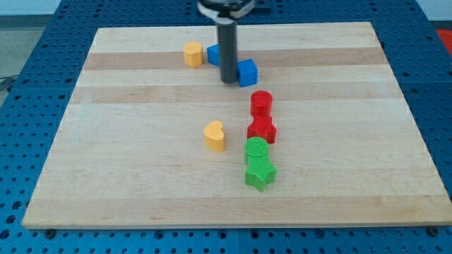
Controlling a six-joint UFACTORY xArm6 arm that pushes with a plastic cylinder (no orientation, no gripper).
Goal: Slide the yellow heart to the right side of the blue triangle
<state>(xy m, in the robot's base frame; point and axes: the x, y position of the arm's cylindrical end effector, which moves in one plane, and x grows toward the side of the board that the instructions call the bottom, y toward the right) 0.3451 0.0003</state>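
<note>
I have no gripper, so my tip (229, 82) holds nothing; it touches the blue cube (247, 72) at its 9 o'clock. The blue triangle (214, 54) is half hidden behind the rod. The yellow heart (215, 135) lies at 6 o'clock from my tip, well apart.
</note>
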